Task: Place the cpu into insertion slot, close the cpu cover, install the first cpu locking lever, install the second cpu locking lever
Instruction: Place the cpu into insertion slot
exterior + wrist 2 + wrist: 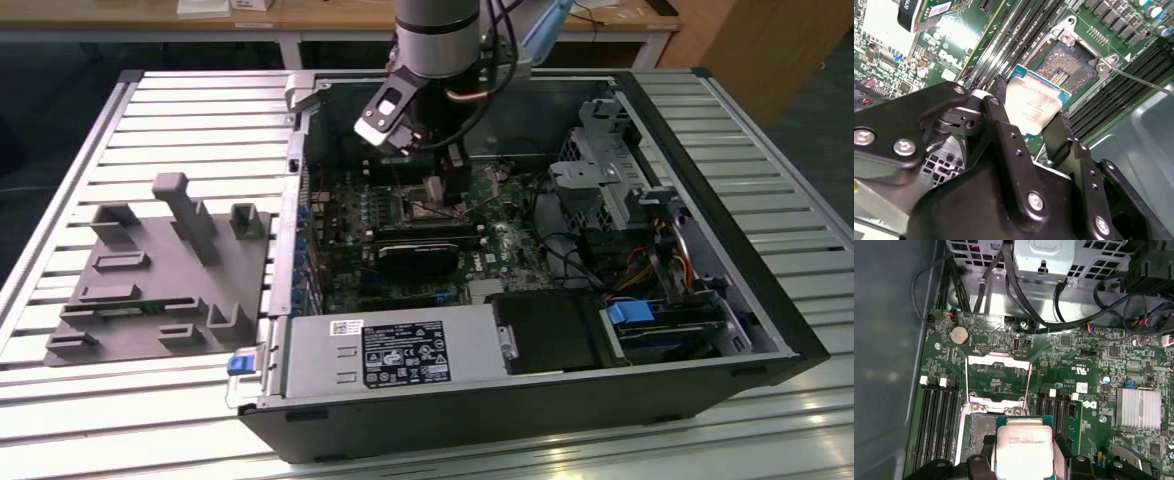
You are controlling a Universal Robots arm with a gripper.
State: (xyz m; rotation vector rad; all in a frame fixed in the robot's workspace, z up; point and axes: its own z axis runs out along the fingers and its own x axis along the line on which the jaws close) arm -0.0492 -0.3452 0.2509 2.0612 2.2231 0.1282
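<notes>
Just above the insertion slot [1070, 64], the tool [1030, 106] wide, tight on the cpu [1034, 97].

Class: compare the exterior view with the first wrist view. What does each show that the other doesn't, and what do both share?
Exterior view adds the grey fixture tray on the slatted table, and the power supply. First wrist view adds the cpu gripped close to the insertion slot, with the cpu cover raised. Shared: the motherboard and the end effector.
</notes>
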